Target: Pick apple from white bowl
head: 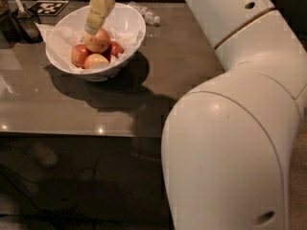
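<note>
Apple (98,40), yellow-orange with a red blush, lies topmost in the white bowl (128,24), which we see near the tabletop's far left corner. Our gripper (90,30) comes down from above, its tip at the apple's upper left side; we cannot tell whether it is released or clenched. Darker red apples (115,49) and a pale apple (96,60) crowd around on crumpled paper (58,38). Our white arm (230,128) fills the right side.

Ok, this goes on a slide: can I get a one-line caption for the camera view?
Yellowish two-finger gripper poised at the big yellow-orange apple in the wide glossy white bowl.
</note>
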You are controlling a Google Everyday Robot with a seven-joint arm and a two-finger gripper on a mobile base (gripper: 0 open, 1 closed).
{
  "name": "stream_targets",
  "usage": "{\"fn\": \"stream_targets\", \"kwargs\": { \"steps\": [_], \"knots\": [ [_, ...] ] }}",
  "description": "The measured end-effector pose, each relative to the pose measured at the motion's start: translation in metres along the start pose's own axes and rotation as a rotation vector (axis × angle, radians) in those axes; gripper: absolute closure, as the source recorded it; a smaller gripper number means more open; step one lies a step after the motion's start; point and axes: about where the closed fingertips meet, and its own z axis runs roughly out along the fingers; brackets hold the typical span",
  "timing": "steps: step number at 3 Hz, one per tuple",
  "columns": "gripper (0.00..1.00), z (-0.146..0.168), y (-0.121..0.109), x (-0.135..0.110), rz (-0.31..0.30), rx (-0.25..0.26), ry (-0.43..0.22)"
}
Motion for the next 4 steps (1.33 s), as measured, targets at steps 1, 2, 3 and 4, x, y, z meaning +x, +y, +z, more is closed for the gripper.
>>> {"fn": "stream_targets", "kwargs": {
  "steps": [1, 2, 3, 4],
  "knots": [
    [0.00, 0.031, -0.006, 0.001, 0.065, -0.041, 0.004],
    [0.00, 0.056, -0.008, -0.001, 0.100, -0.081, 0.004],
    [0.00, 0.059, -0.010, -0.004, 0.098, -0.075, -0.005],
    [0.00, 0.059, -0.010, -0.004, 0.098, -0.075, -0.005]
  ]
}}
